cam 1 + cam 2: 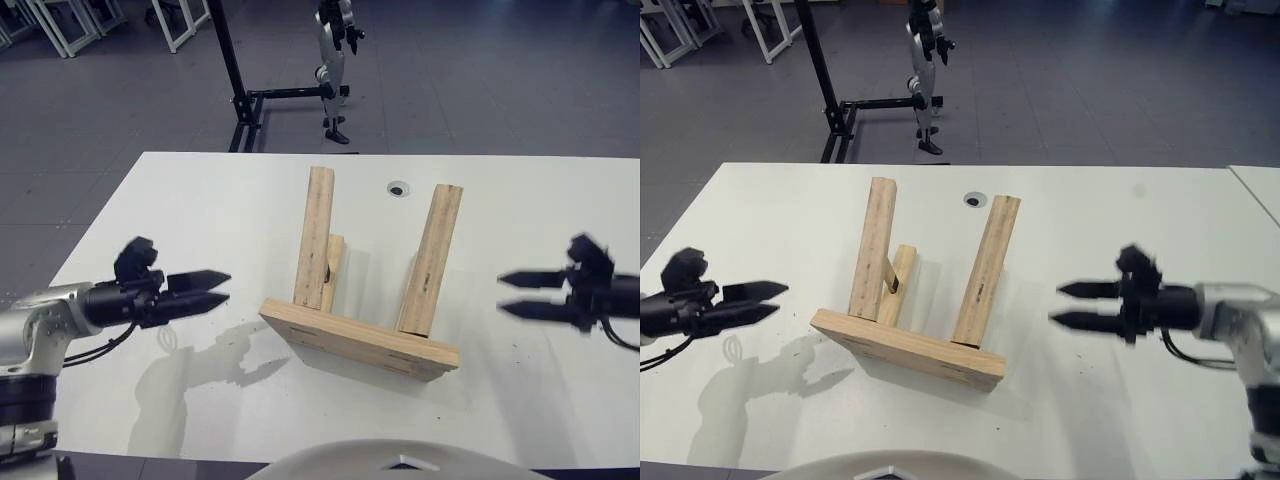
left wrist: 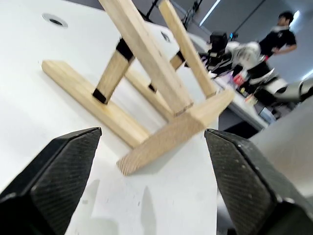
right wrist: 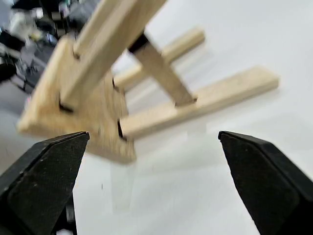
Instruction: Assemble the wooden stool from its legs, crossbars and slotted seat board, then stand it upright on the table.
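One crossbar half out of sight behind a leg

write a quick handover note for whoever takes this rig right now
Left gripper: fingers open, empty, over the table left of the stool.
Right gripper: fingers open, empty, right of the stool.
Stool: on its side mid-table, seat board on edge toward the robot, legs pointing away, a crossbar between them.
Done: legs appear fitted into the seat board, crossbars between the legs.
Left: tip the stool upright onto its legs.
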Available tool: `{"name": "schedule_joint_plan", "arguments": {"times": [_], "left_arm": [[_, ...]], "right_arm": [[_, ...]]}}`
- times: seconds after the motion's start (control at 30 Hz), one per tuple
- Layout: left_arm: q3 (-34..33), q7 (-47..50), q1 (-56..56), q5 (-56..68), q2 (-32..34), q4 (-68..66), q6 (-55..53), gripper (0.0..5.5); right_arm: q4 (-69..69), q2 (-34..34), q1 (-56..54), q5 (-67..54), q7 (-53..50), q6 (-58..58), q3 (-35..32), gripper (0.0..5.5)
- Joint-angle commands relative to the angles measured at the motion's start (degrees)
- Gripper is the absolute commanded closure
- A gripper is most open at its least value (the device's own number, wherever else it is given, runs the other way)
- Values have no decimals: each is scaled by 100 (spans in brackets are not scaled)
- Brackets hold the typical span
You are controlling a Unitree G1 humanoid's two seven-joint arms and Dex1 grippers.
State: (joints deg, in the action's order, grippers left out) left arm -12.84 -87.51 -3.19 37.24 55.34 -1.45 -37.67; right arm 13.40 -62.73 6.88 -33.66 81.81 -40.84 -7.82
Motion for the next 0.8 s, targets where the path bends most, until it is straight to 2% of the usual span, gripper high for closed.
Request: {"name": "schedule_joint_plan", "arguments": {"times": [0.03,0.23,0.37,0.53,0.6,0.8], "left_arm": [[422,80,-123,-590,-16,317,814,159],[925,769,348,-953,-751,466,1431,159],[1109,727,299,-943,-793,546,1465,159],[1219,789,407,-810,-878,657,1306,159],[1284,769,438,-680,-896,739,1093,193],[1390,922,427,-652,-1043,812,1034,293]], "right_arm": [[695,-325,586,653,54,884,178,61],[1662,193,507,673,-617,883,754,61],[1909,539,268,775,-1118,802,1183,61],[1803,1283,-221,1254,-1969,912,1860,61],[1787,1421,-301,1298,-2117,826,2012,58],[1710,1486,-534,1018,-2216,416,1927,177]]}}
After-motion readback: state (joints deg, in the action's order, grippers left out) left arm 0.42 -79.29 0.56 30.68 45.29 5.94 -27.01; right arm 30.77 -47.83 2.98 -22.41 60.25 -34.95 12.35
